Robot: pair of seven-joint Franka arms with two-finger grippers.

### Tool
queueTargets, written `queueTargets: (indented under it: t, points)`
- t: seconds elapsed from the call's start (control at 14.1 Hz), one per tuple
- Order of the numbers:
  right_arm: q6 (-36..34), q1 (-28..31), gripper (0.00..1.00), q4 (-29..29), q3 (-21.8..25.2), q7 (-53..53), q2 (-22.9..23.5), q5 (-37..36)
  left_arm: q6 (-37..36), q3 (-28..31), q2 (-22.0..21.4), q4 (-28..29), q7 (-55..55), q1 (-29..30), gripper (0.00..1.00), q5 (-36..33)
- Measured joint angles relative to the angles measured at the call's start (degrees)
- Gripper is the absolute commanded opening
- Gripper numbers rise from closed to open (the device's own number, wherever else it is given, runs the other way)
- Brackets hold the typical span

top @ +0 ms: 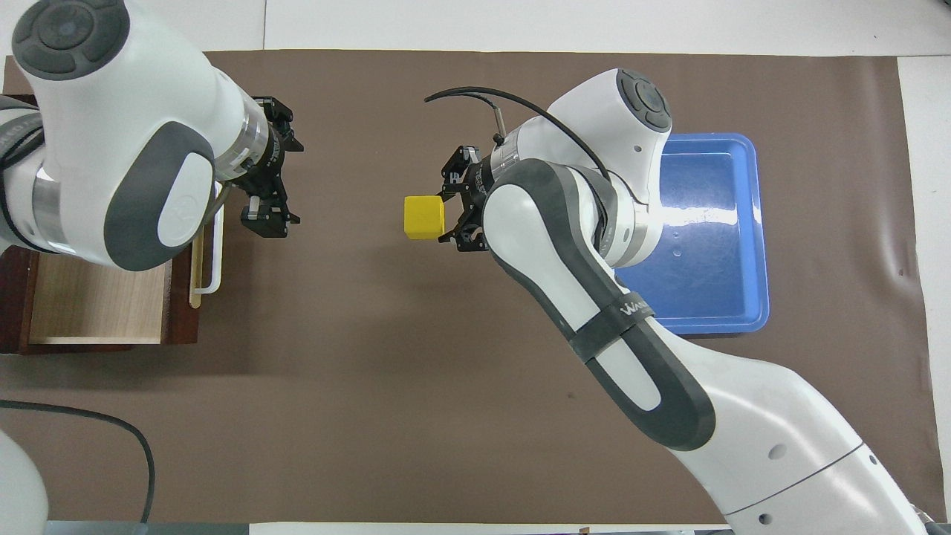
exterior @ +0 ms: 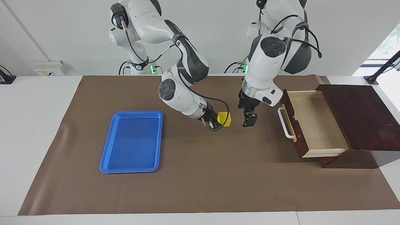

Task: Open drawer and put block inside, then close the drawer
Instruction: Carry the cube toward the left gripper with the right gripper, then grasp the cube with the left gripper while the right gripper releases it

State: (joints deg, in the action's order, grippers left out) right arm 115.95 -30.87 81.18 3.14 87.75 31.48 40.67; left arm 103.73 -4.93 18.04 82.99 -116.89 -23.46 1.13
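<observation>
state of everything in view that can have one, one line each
dark brown wooden drawer: pulled open, nothing visible inside
small yellow cube block: held above the brown mat by the right gripper
blue plastic tray: nothing in it
right gripper: shut on the block
left gripper: open, over the mat beside the drawer

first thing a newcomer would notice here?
Probably the bright yellow block, gripped by the right gripper in the air over the bare middle of the brown mat, between the blue tray and the drawer. Next, the drawer itself, pulled open at the left arm's end of the table with its pale interior showing and nothing in it. The left gripper hangs open over the mat between the block and the drawer's white handle.
</observation>
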Motion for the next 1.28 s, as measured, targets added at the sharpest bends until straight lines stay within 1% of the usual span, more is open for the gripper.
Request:
queueTargets:
  t: [0.28, 0.5, 0.85, 0.92, 1.0, 1.07, 1.14, 1.21, 1.28]
  points:
    - [0.0, -0.2, 0.0, -0.1, 0.1, 0.0, 0.0, -0.3, 0.4, 0.0, 0.9, 2.5, -2.6, -1.3, 1.0, -0.2]
    - [0.0, -0.2, 0.0, -0.1, 0.1, 0.0, 0.0, -0.3, 2.7, 0.1, 1.1, 5.3, -5.3, -3.1, 1.0, -0.4]
    - [0.0, -0.2, 0.0, -0.2, 0.1, 0.0, 0.0, -0.3, 3.9, 0.1, 1.1, 6.9, -6.8, -4.3, 0.99, -0.5]
    - [0.0, -0.2, 0.0, -0.2, 0.1, 0.0, 0.0, -0.3, 4.0, 0.1, 1.1, 7.1, -7.2, -4.3, 0.81, -0.5]
    - [0.0, -0.2, 0.0, -0.2, 0.1, 0.0, 0.0, -0.3, 4.3, 0.1, 1.1, 7.2, -7.7, -4.4, 0.52, -0.5]
    - [0.0, -0.2, 0.0, -0.2, 0.1, 0.0, 0.0, -0.3, 4.5, 0.2, 1.0, 7.3, -8.0, -4.4, 0.25, -0.5]
    - [0.0, -0.2, 0.0, -0.2, 0.1, 0.0, 0.0, -0.3, 4.7, 0.2, 1.0, 7.3, -8.1, -4.4, 0.09, -0.5]
    - [0.0, -0.2, 0.0, -0.2, 0.1, 0.0, 0.0, -0.3, 4.9, 0.2, 1.0, 7.3, -8.2, -4.4, 0.0, -0.5]
    - [0.1, -0.2, 0.0, -0.2, 0.1, 0.0, 0.0, -0.3, 5.1, 0.2, 1.0, 7.3, -8.2, -4.4, 0.0, -0.5]
